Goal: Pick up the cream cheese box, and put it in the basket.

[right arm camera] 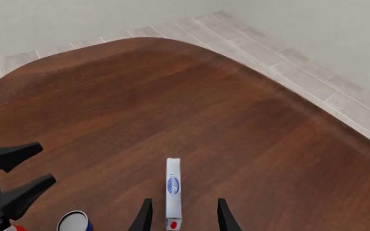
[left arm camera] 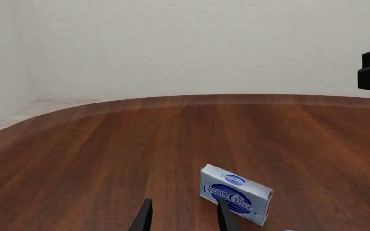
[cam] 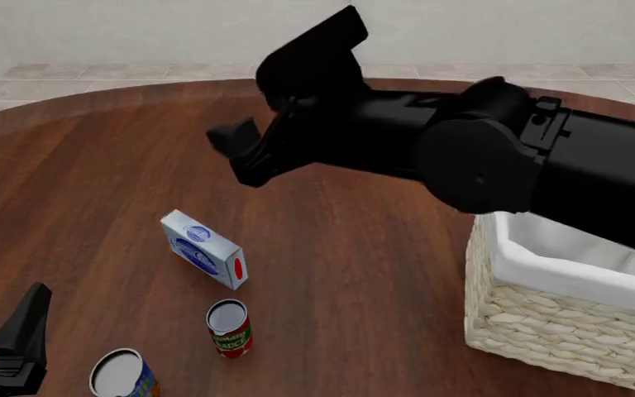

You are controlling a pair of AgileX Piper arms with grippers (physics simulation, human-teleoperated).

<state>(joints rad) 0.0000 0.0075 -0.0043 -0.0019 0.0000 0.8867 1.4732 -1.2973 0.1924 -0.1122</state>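
Note:
The cream cheese box (cam: 202, 250), white and light blue with blue oval logos and a red oval on one end, stands on a narrow long side on the wooden table. My right gripper (cam: 235, 153) hangs open well above it. In the right wrist view the box (right arm camera: 173, 190) shows edge-on between the open fingers (right arm camera: 144, 215). My left gripper (cam: 14, 343) is open and empty at the near left; its wrist view shows the box (left arm camera: 236, 193) just beyond one finger (left arm camera: 227, 217). The wicker basket (cam: 549, 327) with a white liner stands at the near right.
A red-labelled can (cam: 229, 328) stands just in front of the box. A blue-labelled can (cam: 119, 374) stands nearer, by the left gripper. The right arm (cam: 494, 157) spans the table above the basket. The table's curved far edge (cam: 130, 91) meets a tiled floor.

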